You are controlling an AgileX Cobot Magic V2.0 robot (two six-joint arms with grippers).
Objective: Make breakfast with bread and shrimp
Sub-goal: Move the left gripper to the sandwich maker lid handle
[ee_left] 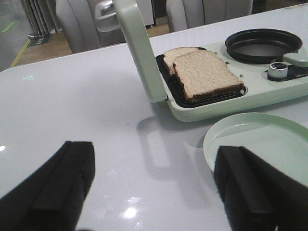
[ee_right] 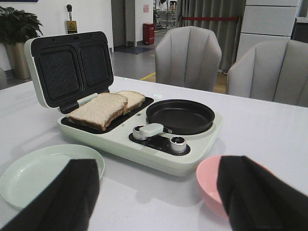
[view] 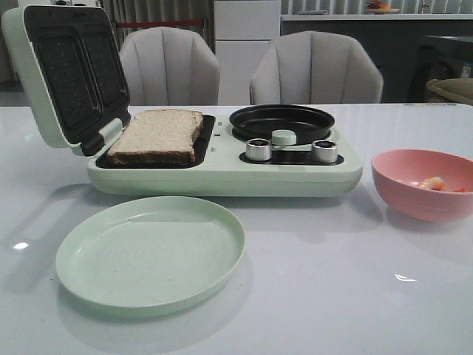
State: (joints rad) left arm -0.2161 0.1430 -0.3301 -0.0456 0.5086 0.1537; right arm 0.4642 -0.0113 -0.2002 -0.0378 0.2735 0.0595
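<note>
Both our grippers, left (ee_left: 154, 192) and right (ee_right: 159, 192), hang spread and empty, so with bread (view: 157, 135) in the maker (view: 222, 174), we should pinch the shrimp (view: 431, 183) gently from its bowl (view: 414, 200).

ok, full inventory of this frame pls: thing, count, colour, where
breakfast maker: 1, pale green, table centre, lid open and leaning back on the left
bread: 2 slices, beige with brown crust, side by side on the maker's left grill plate
pan: 1, black, round, empty, on the maker's right side
knobs: 2, silver, in front of the pan
plate: 1, pale green, empty, on the table in front of the maker
bowl: 1, pink, right of the maker
shrimp: orange-white, in the bowl; count unclear
chairs: 2, grey, behind the table
table: 1, white, glossy
left gripper: black, open, empty
right gripper: black, open, empty
</note>
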